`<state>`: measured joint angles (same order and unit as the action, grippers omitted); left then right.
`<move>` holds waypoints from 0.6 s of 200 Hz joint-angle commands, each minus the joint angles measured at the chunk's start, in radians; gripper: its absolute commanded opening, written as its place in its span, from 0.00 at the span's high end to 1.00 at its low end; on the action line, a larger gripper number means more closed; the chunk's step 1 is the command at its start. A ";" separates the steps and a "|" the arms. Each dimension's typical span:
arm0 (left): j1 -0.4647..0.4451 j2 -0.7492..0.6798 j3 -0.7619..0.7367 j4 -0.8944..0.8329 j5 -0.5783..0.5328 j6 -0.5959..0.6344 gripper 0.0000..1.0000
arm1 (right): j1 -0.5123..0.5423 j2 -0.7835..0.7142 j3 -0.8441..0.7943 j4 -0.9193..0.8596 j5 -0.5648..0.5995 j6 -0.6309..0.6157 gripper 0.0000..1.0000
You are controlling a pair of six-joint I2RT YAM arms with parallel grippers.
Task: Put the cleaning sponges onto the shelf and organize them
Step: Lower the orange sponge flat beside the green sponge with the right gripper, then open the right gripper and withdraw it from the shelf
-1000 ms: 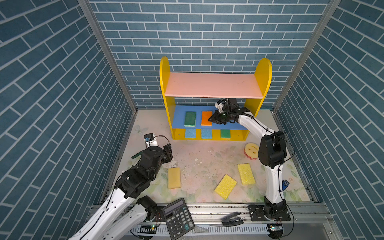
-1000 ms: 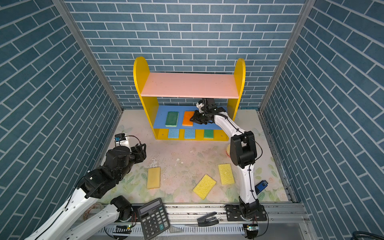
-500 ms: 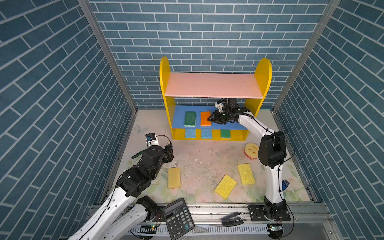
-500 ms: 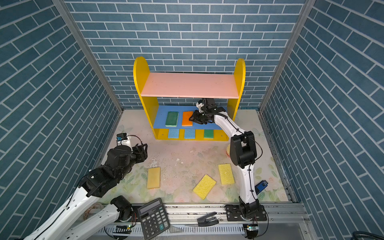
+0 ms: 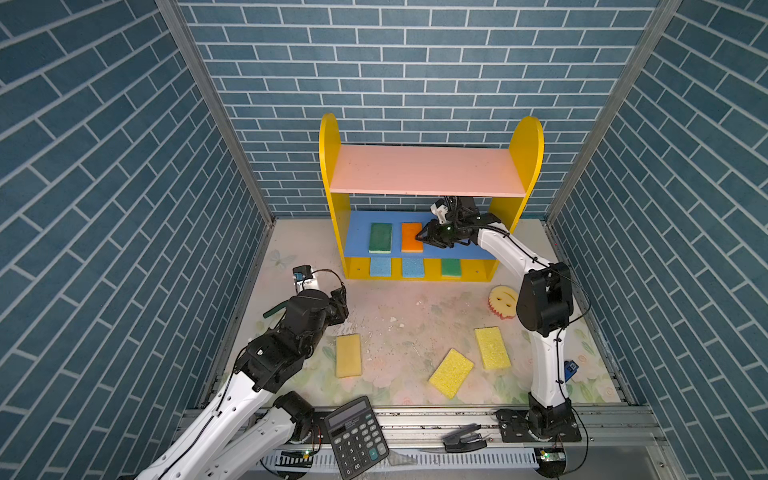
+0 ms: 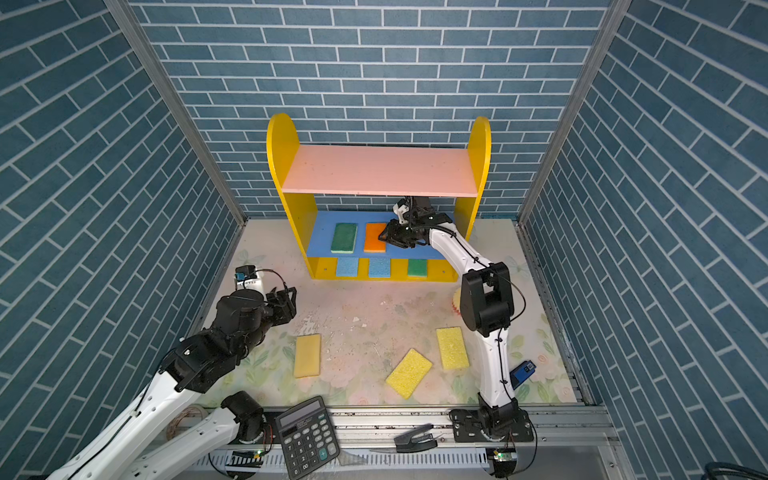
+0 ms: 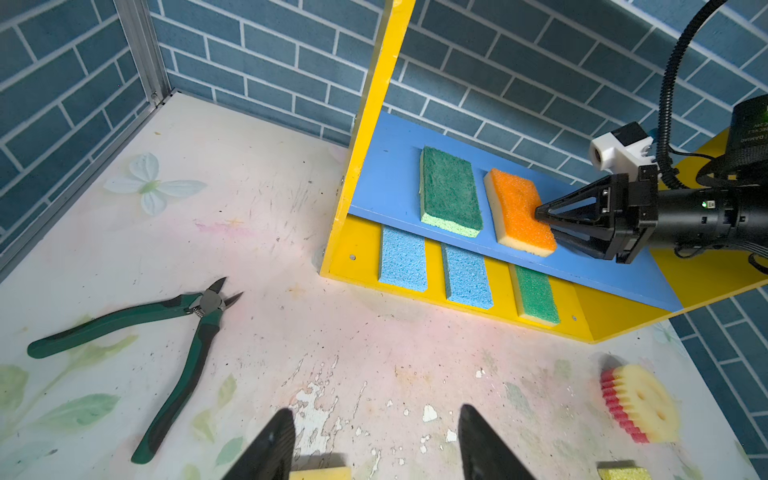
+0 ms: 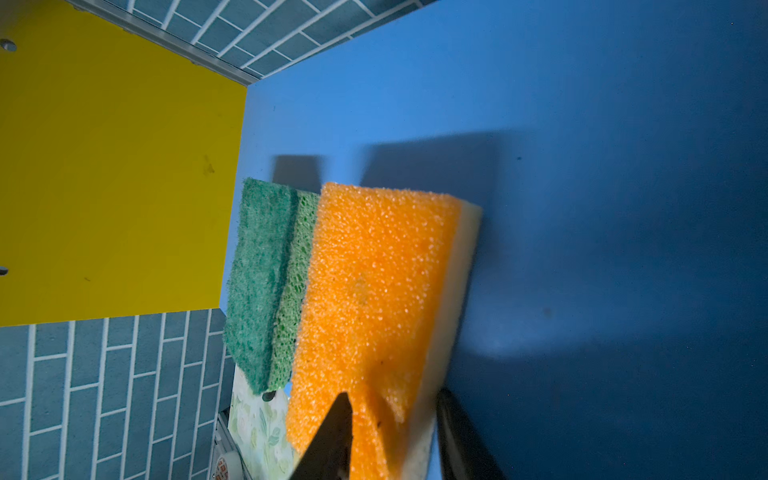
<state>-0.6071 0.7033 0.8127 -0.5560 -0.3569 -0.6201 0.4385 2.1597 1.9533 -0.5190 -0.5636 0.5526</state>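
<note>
Right tool (image 5: pixel 419 237) has just spread open around orange sponge (image 5: pixel 411 235), now flat on shelf's (image 5: pixel 330 166) blue board (image 5: pixel 357 232) beside green sponge (image 5: pixel 380 237), so that one's placed; left tool (image 7: pixel 374 417) open, empty over bench (image 5: pixel 395 316), four sponges (image 5: pixel 348 355) left there.

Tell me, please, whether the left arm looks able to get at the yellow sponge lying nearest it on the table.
Probably yes: the left tool hangs open close by that yellow sponge, and nothing stands between them or lies on top of it.
</note>
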 commanded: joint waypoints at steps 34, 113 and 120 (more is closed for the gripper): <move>0.009 -0.007 -0.012 0.003 0.007 0.000 0.36 | -0.017 -0.087 -0.057 0.011 0.091 -0.001 0.61; 0.012 -0.013 -0.011 -0.021 0.004 0.002 0.35 | -0.020 -0.283 -0.270 0.110 0.160 0.006 0.58; 0.013 -0.016 -0.012 -0.029 0.004 0.002 0.34 | -0.017 -0.312 -0.304 0.118 0.178 0.007 0.58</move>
<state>-0.6022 0.6994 0.8127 -0.5575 -0.3534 -0.6212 0.4179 1.9896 1.7378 -0.4744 -0.4515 0.5610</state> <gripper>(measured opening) 0.650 0.413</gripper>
